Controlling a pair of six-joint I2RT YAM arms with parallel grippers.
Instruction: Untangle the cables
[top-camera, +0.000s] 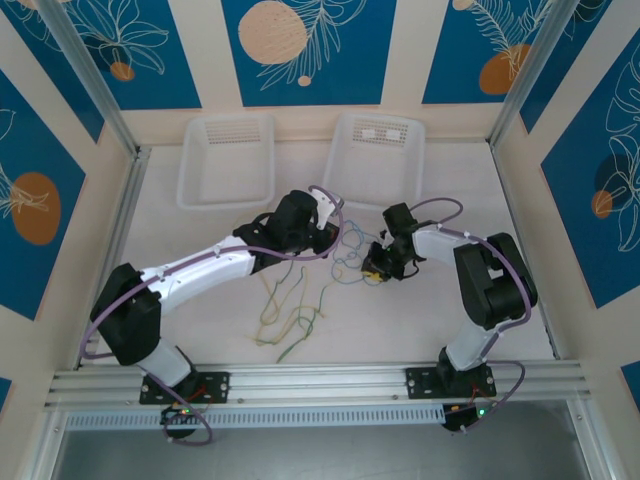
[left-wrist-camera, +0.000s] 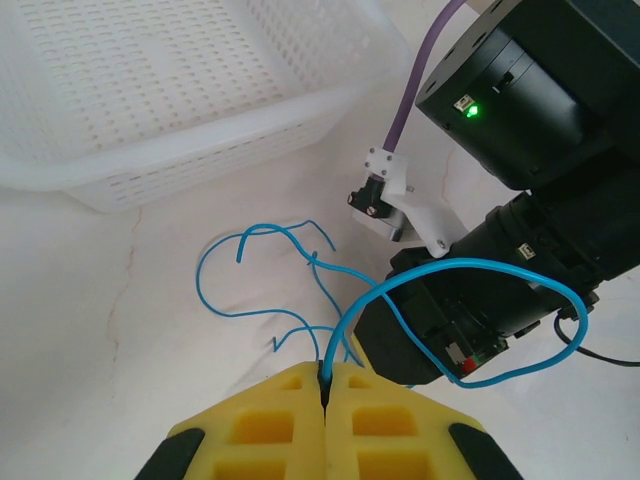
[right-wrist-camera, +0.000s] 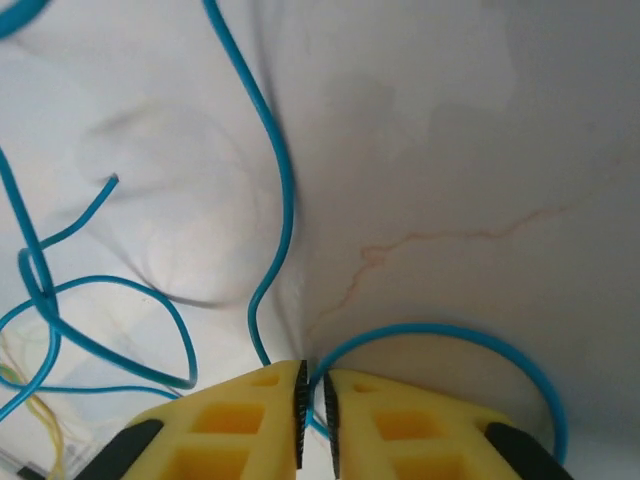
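My left gripper (left-wrist-camera: 325, 372) pinches a blue cable (left-wrist-camera: 470, 263); I'd centre the strand between my right gripper's (right-wrist-camera: 317, 378) slightly parted jaws before closing, then pull gently

no readable text, labels, brands, numbers or signs

— How do our two grippers stand?
— Our left gripper (left-wrist-camera: 325, 385) is shut, its arm (top-camera: 220, 255) stretched inward. Our right gripper (right-wrist-camera: 317, 390) points down, fingers (right-wrist-camera: 235, 425) nearly together.
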